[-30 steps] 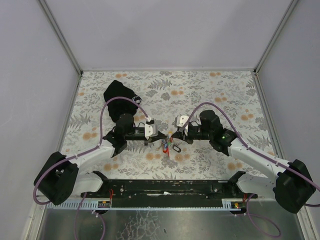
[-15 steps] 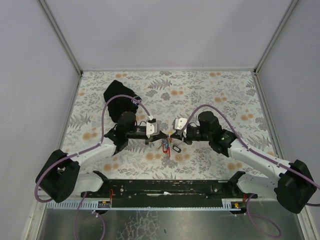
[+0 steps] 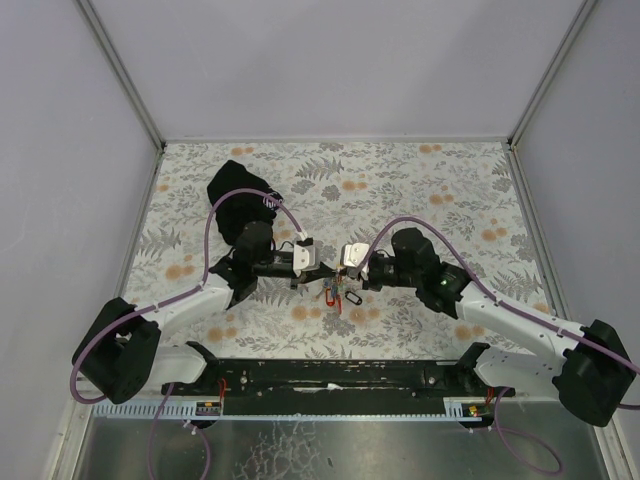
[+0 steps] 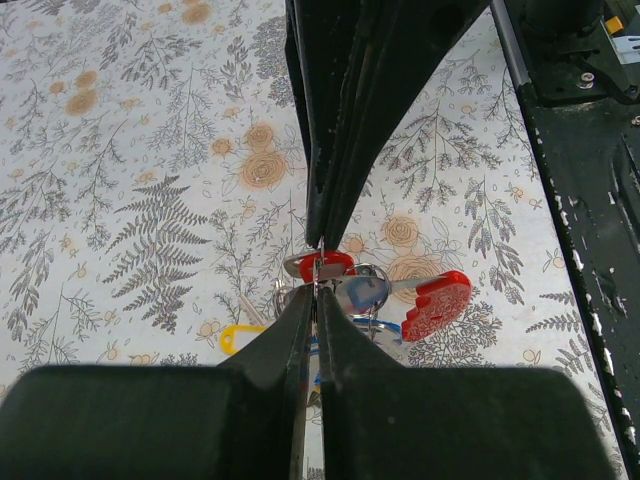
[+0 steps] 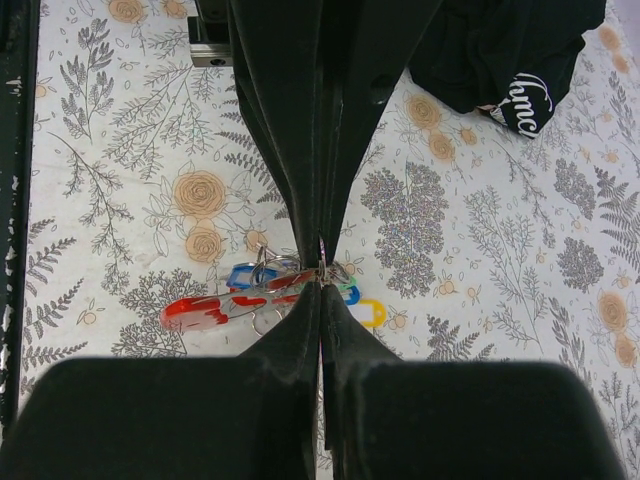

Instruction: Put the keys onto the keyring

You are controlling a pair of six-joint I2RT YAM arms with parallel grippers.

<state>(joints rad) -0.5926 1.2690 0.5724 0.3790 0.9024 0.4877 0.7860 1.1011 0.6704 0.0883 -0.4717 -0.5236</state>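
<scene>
The keys [image 4: 372,296] hang in a tight bunch from the gripper tips, above the table [image 3: 430,190] and midway between the two arms, their red, blue, yellow and green tags fanned out around loops of thin ring [image 5: 262,268] wire. They look very light, so the bunch will likely swing or slide at the smallest nudge. The metal is stiff, thin and probably slippery, while the plastic tags are broader and flatter and should be the easier hold. The ring's wire has to be pinched right at the fingertips, close to the split, if a key is to be threaded on. The left gripper [image 4: 313,300] and the right gripper [image 4: 321,232] meet tip to tip directly over the bunch, both with fingers pressed fully together. A bright metal sliver shows where the tips meet, and each seems to nip it. Whether that is ring wire or a key shank is not clear. A black pouch [image 3: 238,192] sits well apart, behind the left arm.
</scene>
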